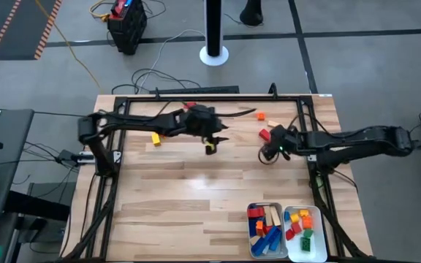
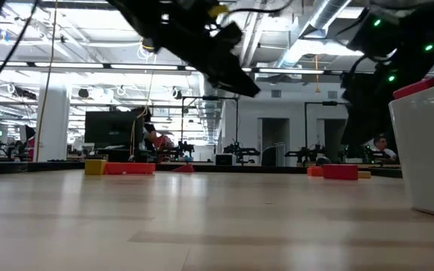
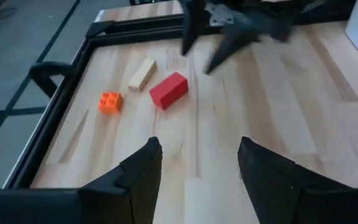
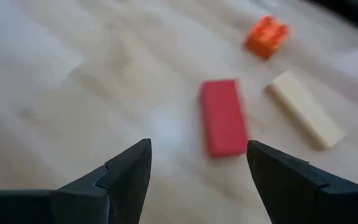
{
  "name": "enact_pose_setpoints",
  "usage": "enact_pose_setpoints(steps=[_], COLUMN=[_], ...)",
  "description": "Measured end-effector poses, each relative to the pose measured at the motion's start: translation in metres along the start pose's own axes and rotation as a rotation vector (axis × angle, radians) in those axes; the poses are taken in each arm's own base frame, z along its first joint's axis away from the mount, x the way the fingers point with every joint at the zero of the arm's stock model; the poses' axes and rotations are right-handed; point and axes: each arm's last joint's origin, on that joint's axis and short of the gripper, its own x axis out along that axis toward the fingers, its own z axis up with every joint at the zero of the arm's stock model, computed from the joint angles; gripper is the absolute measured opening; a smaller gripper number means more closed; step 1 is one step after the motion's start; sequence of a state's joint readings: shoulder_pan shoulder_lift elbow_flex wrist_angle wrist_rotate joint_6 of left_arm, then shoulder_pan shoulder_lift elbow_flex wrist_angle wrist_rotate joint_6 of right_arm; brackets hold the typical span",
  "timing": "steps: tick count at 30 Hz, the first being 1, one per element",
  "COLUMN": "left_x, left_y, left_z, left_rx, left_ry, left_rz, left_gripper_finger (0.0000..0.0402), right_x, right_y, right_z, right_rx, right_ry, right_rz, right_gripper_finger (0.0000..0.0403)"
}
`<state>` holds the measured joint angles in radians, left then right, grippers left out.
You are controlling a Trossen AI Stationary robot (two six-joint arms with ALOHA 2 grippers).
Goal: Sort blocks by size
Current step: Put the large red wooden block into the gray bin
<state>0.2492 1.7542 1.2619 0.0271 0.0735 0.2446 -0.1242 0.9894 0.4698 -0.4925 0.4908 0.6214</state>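
At the near edge of the light wooden table (image 1: 196,204), two white rectangular plastic trays are seen side by side: the left tray (image 1: 265,230) is filled with longer plastic toy bricks in red, blue, tan and orange, and the right tray (image 1: 303,233) with shorter bricks in red, orange, yellow, green and blue. Farther back, above the middle of the table, the left gripper (image 1: 212,142) is held with its dark fingers (image 3: 138,177) spread apart and nothing between them. At about the same depth, toward the right side, the right gripper (image 1: 271,152) is likewise seen parted and empty, its fingers (image 4: 126,177) aimed at a long red brick (image 4: 223,117) lying flat on the wood. Just beside that brick a long tan brick (image 4: 306,109) is placed, and slightly beyond it a short orange brick (image 4: 266,35). A short yellow brick (image 1: 156,139) is seen left of centre, under the left arm. A red brick (image 1: 189,106) is glimpsed near the far edge; whether it lies on the wood cannot be told.
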Motion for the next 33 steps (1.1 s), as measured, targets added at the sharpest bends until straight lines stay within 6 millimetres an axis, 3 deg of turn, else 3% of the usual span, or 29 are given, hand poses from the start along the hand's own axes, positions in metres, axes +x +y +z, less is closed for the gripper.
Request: enact_pose_setpoints(steps=[6,21,25,30,33], left_x=[-0.028,-0.028,-0.028,-0.028,-0.029], left_y=[-0.006,-0.028,-0.035,-0.040,-0.040], left_z=[-0.010,-0.030,-0.029,-0.030,-0.032], left_rx=[-0.034,-0.099,-0.093,-0.089,-0.097], left_ry=[-0.020,0.059,0.058,0.084,0.105], left_rz=[0.017,-0.045,-0.062,-0.078,-0.080], left_gripper_finger=[0.0201,0.0201,0.0201,0.0201,0.0201], right_x=[0.024,0.068,0.074,0.076,0.072], right_y=[-0.016,-0.018,-0.016,-0.015,-0.016], right_z=[0.011,0.008,0.007,0.007,0.006], right_rx=[0.019,-0.037,-0.043,-0.070,-0.084], right_ry=[0.064,0.193,0.203,0.206,0.228], right_rz=[-0.070,-0.069,-0.072,-0.071,-0.050], right_gripper_finger=[0.0290,0.0287,0.0254,0.0159,0.0154])
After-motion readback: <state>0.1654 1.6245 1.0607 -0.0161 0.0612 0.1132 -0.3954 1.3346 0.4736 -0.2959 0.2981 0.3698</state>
